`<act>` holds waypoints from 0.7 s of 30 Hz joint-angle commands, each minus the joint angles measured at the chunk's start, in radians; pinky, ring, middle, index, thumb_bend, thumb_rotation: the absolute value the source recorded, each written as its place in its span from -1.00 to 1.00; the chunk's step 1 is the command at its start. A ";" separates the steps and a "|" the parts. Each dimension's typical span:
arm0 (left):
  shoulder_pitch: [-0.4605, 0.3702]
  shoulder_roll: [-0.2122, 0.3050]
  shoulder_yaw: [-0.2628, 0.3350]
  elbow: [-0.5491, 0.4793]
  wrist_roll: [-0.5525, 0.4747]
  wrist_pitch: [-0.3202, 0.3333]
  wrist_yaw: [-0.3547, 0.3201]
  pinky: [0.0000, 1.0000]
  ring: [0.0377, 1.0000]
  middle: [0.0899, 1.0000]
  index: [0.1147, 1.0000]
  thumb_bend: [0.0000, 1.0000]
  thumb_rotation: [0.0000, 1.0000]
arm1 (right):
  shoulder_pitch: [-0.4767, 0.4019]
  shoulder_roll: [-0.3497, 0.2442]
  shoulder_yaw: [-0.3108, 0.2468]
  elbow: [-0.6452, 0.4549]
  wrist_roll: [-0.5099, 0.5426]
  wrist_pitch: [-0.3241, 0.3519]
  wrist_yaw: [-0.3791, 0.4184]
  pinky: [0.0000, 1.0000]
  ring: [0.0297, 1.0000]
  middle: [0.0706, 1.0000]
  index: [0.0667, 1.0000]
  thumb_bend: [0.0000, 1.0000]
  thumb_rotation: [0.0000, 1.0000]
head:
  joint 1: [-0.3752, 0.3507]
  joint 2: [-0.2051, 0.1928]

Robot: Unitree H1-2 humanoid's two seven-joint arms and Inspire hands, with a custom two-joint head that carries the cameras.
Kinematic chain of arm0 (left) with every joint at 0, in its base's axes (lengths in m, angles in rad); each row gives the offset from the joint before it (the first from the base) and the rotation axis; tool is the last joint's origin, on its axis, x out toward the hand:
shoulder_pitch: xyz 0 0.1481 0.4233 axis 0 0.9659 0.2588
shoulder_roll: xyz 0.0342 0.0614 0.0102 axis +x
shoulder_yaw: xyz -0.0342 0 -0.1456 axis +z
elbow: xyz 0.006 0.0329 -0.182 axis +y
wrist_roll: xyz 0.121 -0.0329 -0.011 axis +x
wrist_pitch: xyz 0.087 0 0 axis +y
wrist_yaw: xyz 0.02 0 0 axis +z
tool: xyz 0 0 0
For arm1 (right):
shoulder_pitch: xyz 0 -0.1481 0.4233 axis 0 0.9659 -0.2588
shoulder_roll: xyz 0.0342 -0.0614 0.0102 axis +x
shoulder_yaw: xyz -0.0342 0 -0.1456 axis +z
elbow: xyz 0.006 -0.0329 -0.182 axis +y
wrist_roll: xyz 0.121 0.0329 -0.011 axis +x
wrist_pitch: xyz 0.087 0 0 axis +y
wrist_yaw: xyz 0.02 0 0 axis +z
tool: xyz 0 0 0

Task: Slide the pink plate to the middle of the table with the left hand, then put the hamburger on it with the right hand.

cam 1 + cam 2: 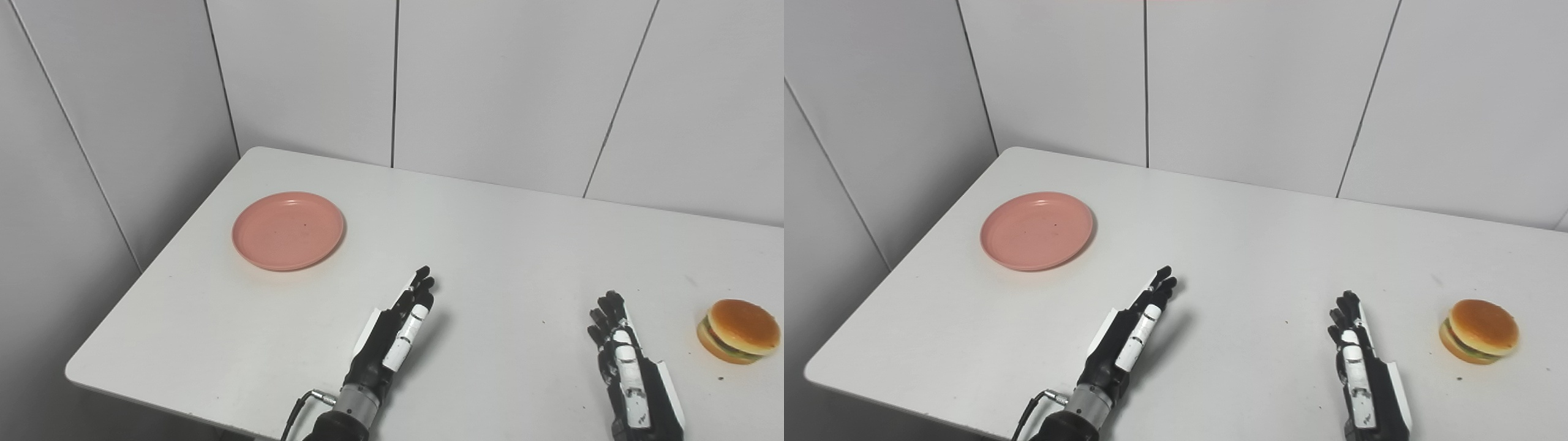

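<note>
pink plate (288, 230) far left; hamburger (738, 331) right

**White table in a paneled corner**

A white table (490, 233) with rounded corners — matte top, flecked with a few small dark specks. Behind the table, a wall of pale grey panels (514, 86), split by thin dark vertical seams. To the table's left, a second paneled wall (110, 122) of the same kind, meeting the back wall in a corner just beyond the table's far left corner. Soft, even light over the tabletop — only faint shadows. Below the table's left edge, dim grey wall.
</note>
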 commanded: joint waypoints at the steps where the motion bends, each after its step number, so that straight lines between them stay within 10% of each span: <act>1: -0.009 0.004 -0.004 -0.034 -0.023 0.024 -0.026 0.93 0.93 0.93 0.91 0.18 1.00 | 0.020 -0.013 -0.011 0.040 -0.004 0.016 0.002 1.00 1.00 1.00 1.00 -0.77 1.00 | 0.000 0.001; 21: -0.122 0.066 0.070 -0.223 -0.120 0.179 -0.084 0.93 0.90 0.91 0.90 0.15 1.00 | 0.019 -0.007 -0.010 0.038 0.001 0.020 0.001 1.00 1.00 1.00 1.00 -0.74 1.00 | 0.008 0.010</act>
